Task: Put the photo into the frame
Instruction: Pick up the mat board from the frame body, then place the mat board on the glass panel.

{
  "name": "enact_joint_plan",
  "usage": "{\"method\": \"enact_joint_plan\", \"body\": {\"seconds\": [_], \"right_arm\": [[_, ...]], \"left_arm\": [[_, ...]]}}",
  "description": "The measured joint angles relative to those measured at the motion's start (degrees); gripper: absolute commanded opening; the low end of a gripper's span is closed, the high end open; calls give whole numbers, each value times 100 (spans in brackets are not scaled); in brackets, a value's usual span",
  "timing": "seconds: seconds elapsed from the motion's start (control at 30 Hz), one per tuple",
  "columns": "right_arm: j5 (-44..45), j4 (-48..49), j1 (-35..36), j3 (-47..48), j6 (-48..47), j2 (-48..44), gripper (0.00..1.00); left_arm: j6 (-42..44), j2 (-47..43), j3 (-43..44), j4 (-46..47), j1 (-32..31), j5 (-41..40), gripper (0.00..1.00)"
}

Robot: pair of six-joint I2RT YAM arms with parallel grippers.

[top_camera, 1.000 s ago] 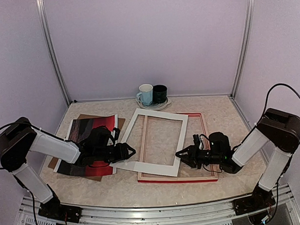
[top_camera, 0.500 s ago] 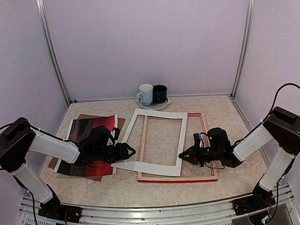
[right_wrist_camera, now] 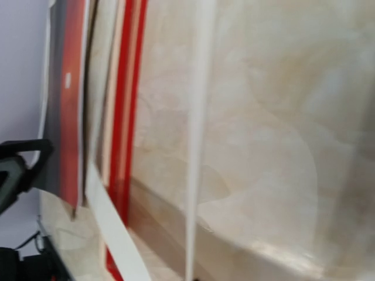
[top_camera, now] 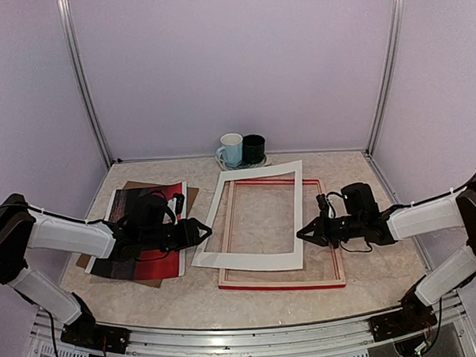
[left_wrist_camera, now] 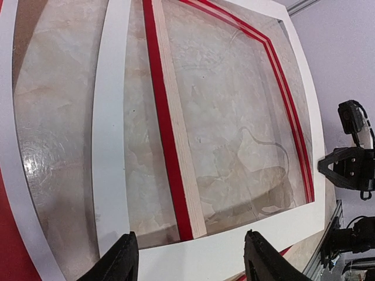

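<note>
The red frame (top_camera: 282, 285) lies flat on the table at centre right, its pale wood inner edge (left_wrist_camera: 184, 175) showing in the left wrist view. A white mat border (top_camera: 249, 261) rests over the frame, and its right edge is raised. My right gripper (top_camera: 303, 232) is shut on that right edge, which appears edge-on as a thin white line (right_wrist_camera: 196, 146) in the right wrist view. The photo (top_camera: 166, 194) lies at the left, partly under my left arm. My left gripper (top_camera: 202, 231) (left_wrist_camera: 190, 257) is open at the mat's near left corner, holding nothing.
A brown backing board (top_camera: 132, 187) lies under the photo. At the back, a light blue mug (top_camera: 231, 149) and a black mug (top_camera: 254, 148) stand on a plate. Purple walls close off three sides. A metal rail (top_camera: 245, 336) runs along the near edge.
My right gripper has shut on the mat's right edge and drawn it to the right, so the mat has shifted but still lies askew over the frame. The left gripper has stayed open and barely moved.
</note>
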Motion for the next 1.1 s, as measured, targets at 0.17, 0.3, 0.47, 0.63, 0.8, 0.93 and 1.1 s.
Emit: {"method": "enact_joint_plan", "body": {"seconds": [0.17,0.3,0.47,0.63,0.8,0.93,1.1], "right_arm": [[-28,-592,-236,-2,-396,-149,0],[-96,-841,-354,-48,-623,-221,0],[-271,-1139,-527,-63,-957,-243,0],[-457,-1453,-787,-63,-1290,-376,0],[-614,-1727,-992,-63,-1606,-492,0],[-691,-1928,-1093,-50,-1849,-496,0],[-756,-2164,-1189,-15,-2149,-496,0]], "left_arm": [[0,-2,0,-22,0,-7,61],[0,-20,0,-31,0,-22,61],[0,-24,0,-31,0,-22,61],[0,-24,0,-31,0,-24,61],[0,-24,0,-31,0,-22,61],[-2,-22,0,-28,0,-22,61],[-2,-4,0,-26,0,-20,61]]}}
